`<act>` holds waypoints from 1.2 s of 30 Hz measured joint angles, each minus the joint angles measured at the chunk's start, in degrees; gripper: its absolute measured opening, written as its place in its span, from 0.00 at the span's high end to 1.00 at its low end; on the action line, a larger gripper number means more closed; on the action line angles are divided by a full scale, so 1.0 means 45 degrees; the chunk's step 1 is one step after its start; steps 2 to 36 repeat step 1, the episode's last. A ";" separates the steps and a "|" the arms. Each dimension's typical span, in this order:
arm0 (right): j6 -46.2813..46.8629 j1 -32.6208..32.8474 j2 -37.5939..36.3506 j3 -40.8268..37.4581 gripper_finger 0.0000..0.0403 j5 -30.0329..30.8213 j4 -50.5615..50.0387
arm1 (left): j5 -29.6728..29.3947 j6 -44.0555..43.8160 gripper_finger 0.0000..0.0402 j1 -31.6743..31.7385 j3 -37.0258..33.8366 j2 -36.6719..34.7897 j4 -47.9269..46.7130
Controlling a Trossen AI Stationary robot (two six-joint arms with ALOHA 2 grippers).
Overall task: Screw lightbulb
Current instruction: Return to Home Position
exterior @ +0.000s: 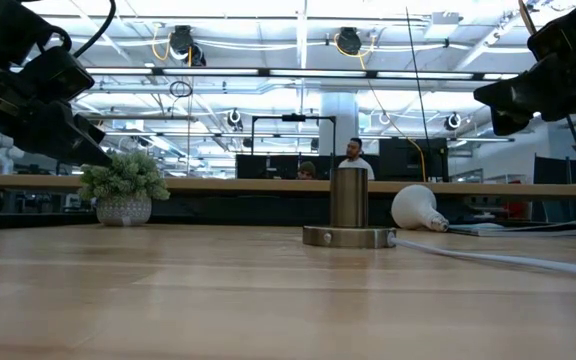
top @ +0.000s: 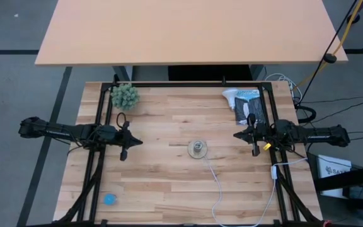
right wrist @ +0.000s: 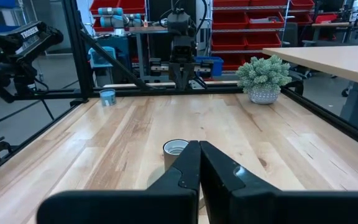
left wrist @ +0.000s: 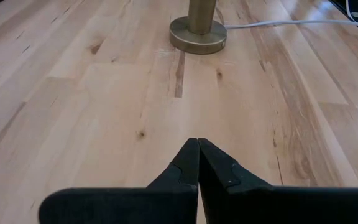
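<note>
1. Left gripper point(top: 135, 142): mine. It hung above the tabletop point(top: 162, 189) toward its left edge, about midway between the far and near edges, and pointed at the centre. The jaws were pressed fully together, tip to tip, and held nothing.

2. Right gripper point(top: 237, 134): mine. It hung above the tabletop toward its right edge and faced the left gripper across the centre. The jaws were likewise closed flat against each other, with nothing in them.

3. Lightbulb point(top: 230, 96): white. It lay on its side on the tabletop by the far right corner, just beside a dark packet point(top: 251, 108). It was well apart from both of my grippers and from the lamp base. I could not make out its screw end.

4. Lamp base point(top: 198, 149): a brass-coloured round foot with a short upright tube, open at the top. It stood at the centre of the tabletop, between my two grippers and touched by neither.

5. White cord point(top: 216, 183): it ran from the lamp base across the boards to the near edge.

6. Potted plant point(top: 125, 96): green, in a pale pot, at the far left corner.

7. Small blue object point(top: 109, 199): near the near left corner.

8. Second table point(top: 188, 31): pale-topped, beyond the far edge.

9. Person point(exterior: 354, 156): seen in the low view, far off in the room behind.
</note>
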 joint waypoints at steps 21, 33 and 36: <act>-0.0005 0.0000 0.0000 0.0000 1.00 0.0000 0.0002 | 0.0000 0.0000 1.00 0.0000 0.0000 0.0000 0.0000; -0.0005 0.0000 0.0000 0.0000 1.00 0.0000 0.0002 | 0.0000 0.0000 1.00 0.0000 0.0000 0.0000 0.0000; -0.0005 0.0000 0.0000 0.0000 1.00 0.0000 0.0002 | 0.0000 0.0000 1.00 0.0000 0.0000 0.0000 0.0000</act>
